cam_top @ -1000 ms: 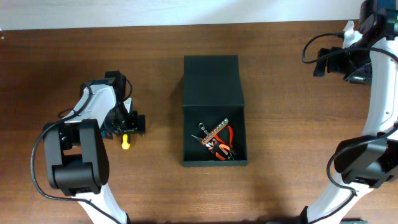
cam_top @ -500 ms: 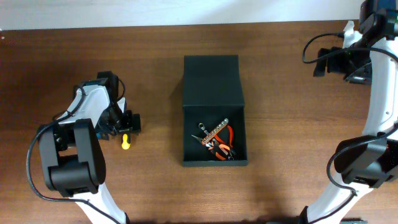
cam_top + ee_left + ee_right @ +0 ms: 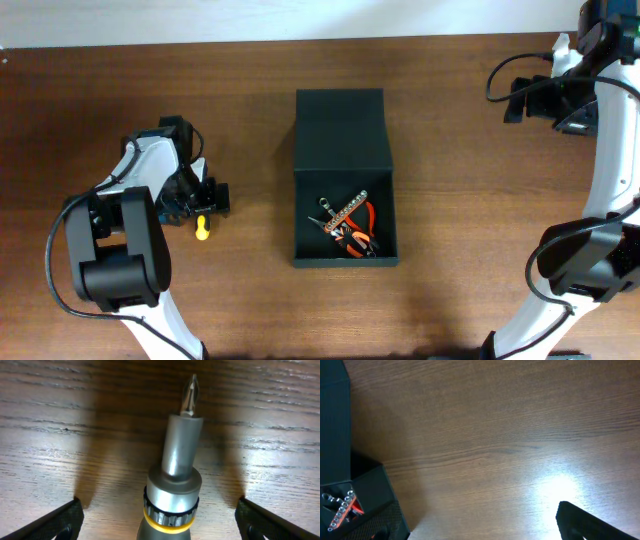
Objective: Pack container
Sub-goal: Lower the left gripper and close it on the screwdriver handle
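Saw left claw (image 3: 205, 197) wide open astride screwdriver (image 3: 172, 470), right claw (image 3: 520, 100) open, empty. Found container (image 3: 340, 120) well right of left claw, left of right claw, lid back. Judged it rigid, light, smooth: best taken at wall rim.

Matt black container (image 3: 340, 125), wood-grain table (image 3: 460, 200)

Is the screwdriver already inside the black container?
No, the screwdriver lies on the wooden table, between the open fingers of the left gripper, apart from the container.
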Tool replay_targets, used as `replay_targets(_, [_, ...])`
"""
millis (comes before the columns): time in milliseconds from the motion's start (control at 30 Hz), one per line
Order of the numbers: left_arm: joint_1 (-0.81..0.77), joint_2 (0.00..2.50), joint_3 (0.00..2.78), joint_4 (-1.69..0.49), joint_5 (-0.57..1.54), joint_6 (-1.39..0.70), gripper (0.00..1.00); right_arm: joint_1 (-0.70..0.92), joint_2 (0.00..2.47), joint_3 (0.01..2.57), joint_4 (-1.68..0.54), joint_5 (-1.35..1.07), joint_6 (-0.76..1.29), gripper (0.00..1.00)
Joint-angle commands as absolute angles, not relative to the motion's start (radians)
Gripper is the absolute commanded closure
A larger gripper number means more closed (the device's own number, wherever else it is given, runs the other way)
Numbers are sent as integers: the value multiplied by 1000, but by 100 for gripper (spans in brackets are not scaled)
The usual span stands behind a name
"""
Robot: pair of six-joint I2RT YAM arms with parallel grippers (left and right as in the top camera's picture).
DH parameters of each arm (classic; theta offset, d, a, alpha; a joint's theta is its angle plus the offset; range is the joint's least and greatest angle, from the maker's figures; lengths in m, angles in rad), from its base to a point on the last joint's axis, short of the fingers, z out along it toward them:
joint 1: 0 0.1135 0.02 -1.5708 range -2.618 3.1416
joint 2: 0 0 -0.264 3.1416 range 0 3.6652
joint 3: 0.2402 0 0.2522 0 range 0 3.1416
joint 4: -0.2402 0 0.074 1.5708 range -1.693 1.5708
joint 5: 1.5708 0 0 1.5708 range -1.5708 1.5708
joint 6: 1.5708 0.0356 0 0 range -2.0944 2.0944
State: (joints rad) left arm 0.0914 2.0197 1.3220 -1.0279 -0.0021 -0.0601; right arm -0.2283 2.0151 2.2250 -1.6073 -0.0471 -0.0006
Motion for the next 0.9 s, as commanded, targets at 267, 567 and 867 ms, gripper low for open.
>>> replay_targets(267, [94,2037,1327,-1024,12,-52,1,-228,2009,2223,-1607,-53,0,1])
replay_targets(567, [94,2037,1327,-1026,12,-52,33,-228,2009,2223,-1607,-53,0,1])
replay_targets(867, [94,2037,1327,-1041,12,-52,57,-228,2009,2223,-1607,-53,0,1])
